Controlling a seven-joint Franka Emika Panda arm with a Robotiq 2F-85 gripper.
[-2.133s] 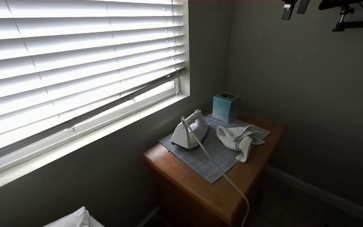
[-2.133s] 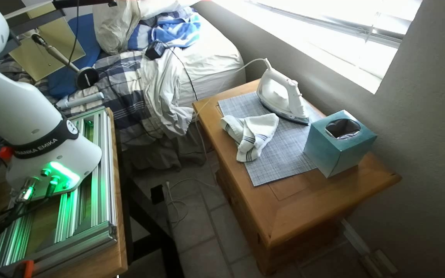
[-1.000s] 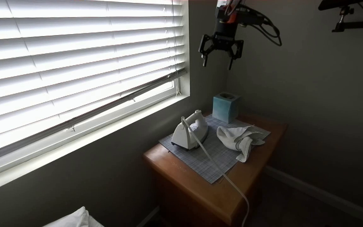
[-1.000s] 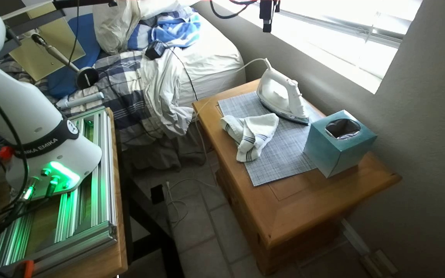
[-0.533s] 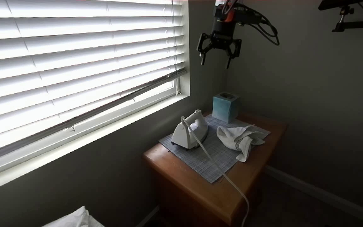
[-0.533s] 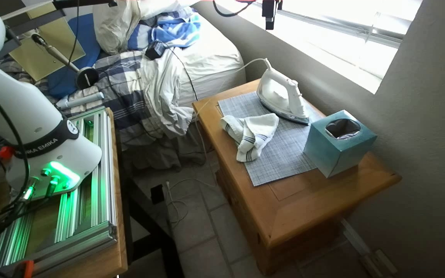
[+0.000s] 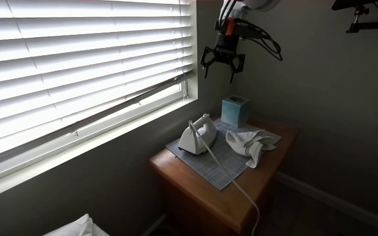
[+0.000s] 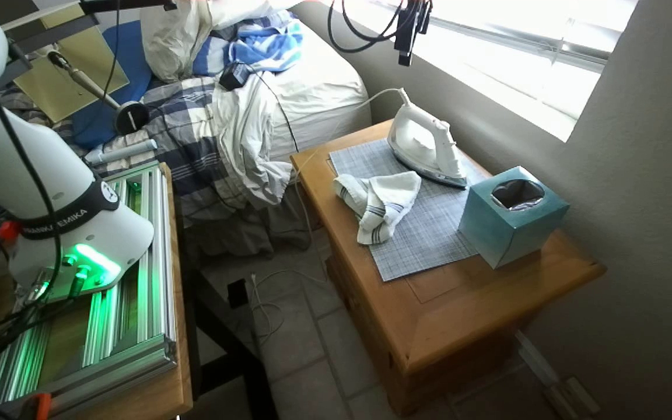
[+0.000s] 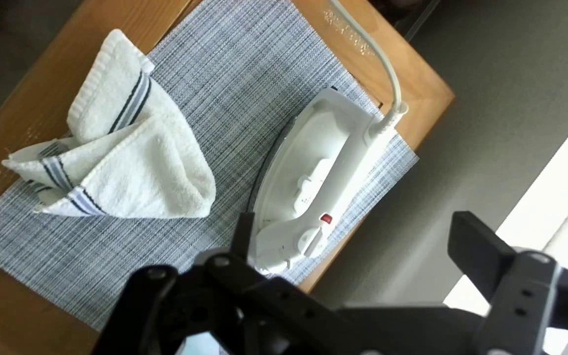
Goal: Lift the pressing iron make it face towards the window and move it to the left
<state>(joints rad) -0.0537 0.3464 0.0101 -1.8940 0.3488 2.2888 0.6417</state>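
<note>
Two fingers [image 9: 479,246] of the gripper [image 7: 218,80] point down and stand wide apart, with nothing held between them; in an exterior view the gripper hangs in the air near one end of the window [image 7: 157,102], well above the table [image 8: 458,315] and the things on it; a slatted blind [image 7: 87,59] covers most of the window. The iron [image 9: 345,175] is on the mat [image 8: 435,221], flat on its soleplate with its handle uppermost, at the side of the table nearest the wall [image 7: 126,164]; it lies roughly along the wall, nose towards the box [image 8: 487,227] and heel towards the bed [image 8: 318,76], so that its side is to the window; a dial and a small red mark show on it in the wrist view; there, too, one finger shows just beside the nose and the other in front of the wall. A white cord [image 9: 396,89] leaves the heel and runs past the table's edge; the box, blue-green, stands near the nose at the mat's edge; a white cloth [image 9: 146,167] with dark stripes lies crumpled partly on the mat and partly on bare wood, near the iron but apart from it; in an exterior view the arm [image 8: 67,169] stands on rails [image 8: 152,280] apart from the table, a green light [image 8: 97,261] glowing at its base.
</note>
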